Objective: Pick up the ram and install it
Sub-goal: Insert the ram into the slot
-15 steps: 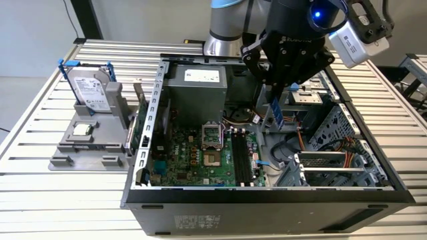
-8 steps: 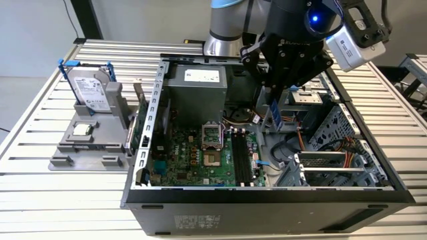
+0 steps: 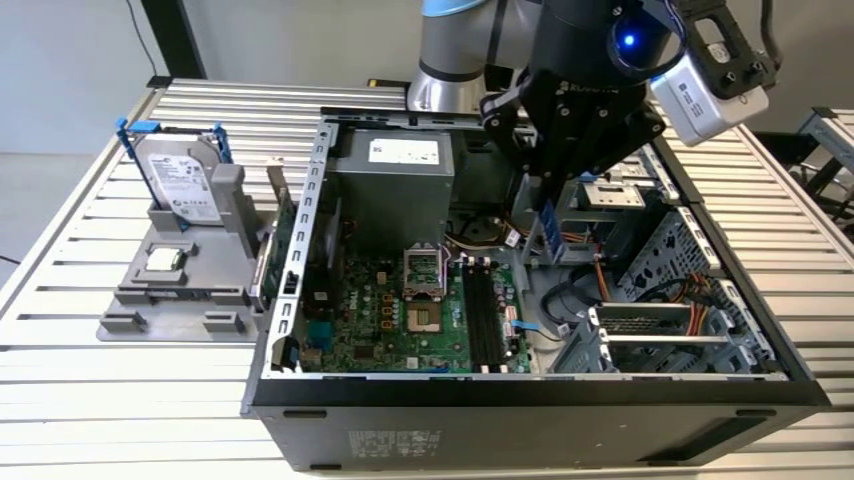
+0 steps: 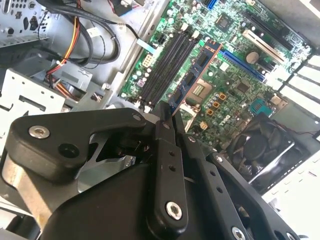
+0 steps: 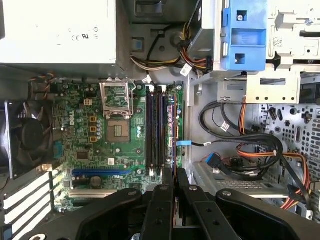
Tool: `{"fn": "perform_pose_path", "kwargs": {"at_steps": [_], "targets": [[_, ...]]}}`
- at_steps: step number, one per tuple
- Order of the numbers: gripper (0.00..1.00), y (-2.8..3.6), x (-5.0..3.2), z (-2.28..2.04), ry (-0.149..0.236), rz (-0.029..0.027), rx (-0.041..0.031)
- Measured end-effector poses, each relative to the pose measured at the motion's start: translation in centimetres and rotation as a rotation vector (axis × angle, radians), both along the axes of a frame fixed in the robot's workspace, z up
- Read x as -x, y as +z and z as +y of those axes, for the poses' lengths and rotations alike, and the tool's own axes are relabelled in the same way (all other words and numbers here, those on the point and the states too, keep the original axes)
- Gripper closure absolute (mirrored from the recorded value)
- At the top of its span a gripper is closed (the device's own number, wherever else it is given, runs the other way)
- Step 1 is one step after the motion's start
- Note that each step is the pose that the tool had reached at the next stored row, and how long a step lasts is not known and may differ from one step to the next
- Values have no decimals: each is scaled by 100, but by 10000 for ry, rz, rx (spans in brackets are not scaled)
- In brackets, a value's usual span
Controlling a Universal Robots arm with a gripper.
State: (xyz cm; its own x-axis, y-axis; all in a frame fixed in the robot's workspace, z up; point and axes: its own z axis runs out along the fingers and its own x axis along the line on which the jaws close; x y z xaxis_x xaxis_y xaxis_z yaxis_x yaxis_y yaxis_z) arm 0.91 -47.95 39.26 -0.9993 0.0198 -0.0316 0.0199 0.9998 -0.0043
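Housing the whole job, computer case (image 3: 534, 425): open on the bench, with the arm reaching down into it. Walls and drive cage crowd the space, so a sideways drift could knock the pincer's black linkage against metal.
Motherboard (image 5: 100, 145): green, flat on the case floor, its socket bare in the middle. A hard or crooked push could, I reckon, flex the board or chip a part beside the slots.
Cable bundle (image 5: 250, 145): black and orange loops just beside the board's edge, and a thin blue lead (image 5: 182, 143) pokes in toward the slots. My worry is a snag, or a lead trapped under the stick.
Pincer (image 4: 167, 117): clamped tight on the ram and nothing else, hanging above the board and clear of it.
Memory slots (image 5: 156, 130): long black rows, empty as far as I can see. In the first wrist view the stick runs along their direction but sits just to their cable side. Misalignment looks like the big risk: miss the groove and the contacts jam on a slot wall.
Ram (image 4: 197, 70): thin strip pinched between the fingertips, reaching out beyond them toward the board. I cannot tell whether the grip is mid-edge or nearer an end. If it is off-centre, the stick could pivot or slip under pressure.
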Motion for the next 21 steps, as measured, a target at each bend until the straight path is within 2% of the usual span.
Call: {"fn": "perform_pose_path", "kwargs": {"at_steps": [17,21], "targets": [[100,-149,0,0,-3,0,1],[100,-200,-1,0,-148,1,1]]}}
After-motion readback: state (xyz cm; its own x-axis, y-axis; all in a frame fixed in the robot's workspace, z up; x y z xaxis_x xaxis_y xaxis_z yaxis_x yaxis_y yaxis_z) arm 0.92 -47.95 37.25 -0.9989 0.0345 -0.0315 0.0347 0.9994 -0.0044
